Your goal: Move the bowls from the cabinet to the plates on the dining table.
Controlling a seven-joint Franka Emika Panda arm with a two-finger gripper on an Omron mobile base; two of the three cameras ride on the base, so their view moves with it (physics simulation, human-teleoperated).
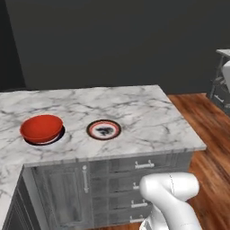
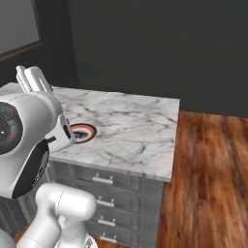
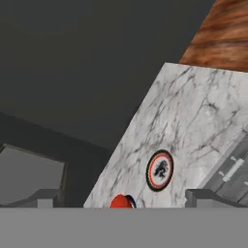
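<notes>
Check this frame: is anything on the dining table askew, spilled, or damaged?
Nothing stands out. The red bowl sits upright on a dark-rimmed plate, and the red-edged plate lies flat and bare on the dining table.

Glossy white rounded arm [image 2: 34,145] at left of frame, dark joint cap with small red and blue marks.

red bowl [image 3: 121,202] cut off at btm, plate under red bowl mostly hidden

Dark kitchen corner, pretty moody

Charcoal wall [image 1: 112,40] behind, reddish wood plank floor [image 2: 213,184] on the right, and a framed window [image 2: 17,26] up left.
</notes>
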